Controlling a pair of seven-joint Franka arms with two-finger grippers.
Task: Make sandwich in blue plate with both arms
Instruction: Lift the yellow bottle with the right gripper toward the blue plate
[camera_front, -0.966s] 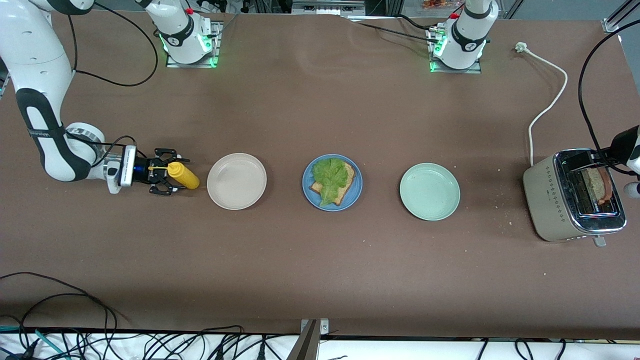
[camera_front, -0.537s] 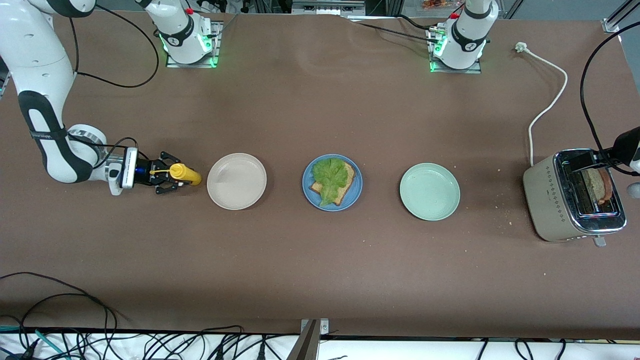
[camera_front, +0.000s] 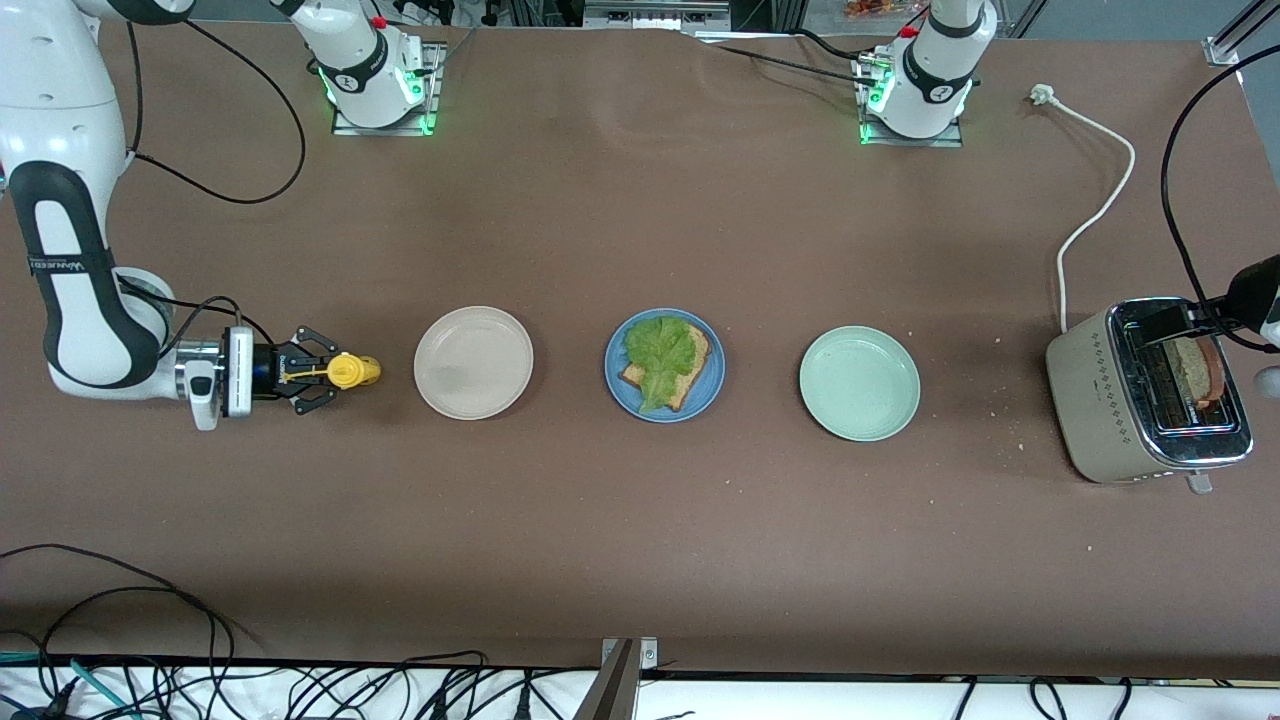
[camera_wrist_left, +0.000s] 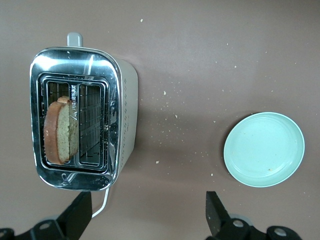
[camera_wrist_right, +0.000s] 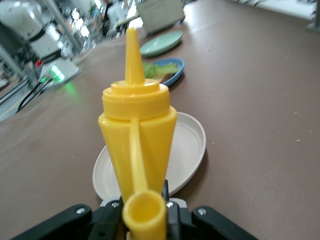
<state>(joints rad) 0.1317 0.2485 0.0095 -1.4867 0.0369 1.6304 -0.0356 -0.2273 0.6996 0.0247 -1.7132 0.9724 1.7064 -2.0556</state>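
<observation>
Brown tabletop; blue plate (camera_front: 664, 365) mid-table holds bread and limp lettuce (camera_front: 660, 355); right gripper (camera_front: 318, 371) beside beige plate (camera_front: 473, 362) clamps the squeezy mustard bottle (camera_front: 352, 371) by its body, likely slippery; left gripper (camera_wrist_left: 147, 217), fingers apart, hangs over the toaster (camera_front: 1145, 392), whose crumbly slice (camera_front: 1195, 372) wants edge-holding.

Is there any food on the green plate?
No, the green plate is bare; the lettuce and bread sit on the blue plate.

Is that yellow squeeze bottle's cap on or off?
Off: the cap dangles by its strap below the yellow bottle's bare pointed nozzle.
</observation>
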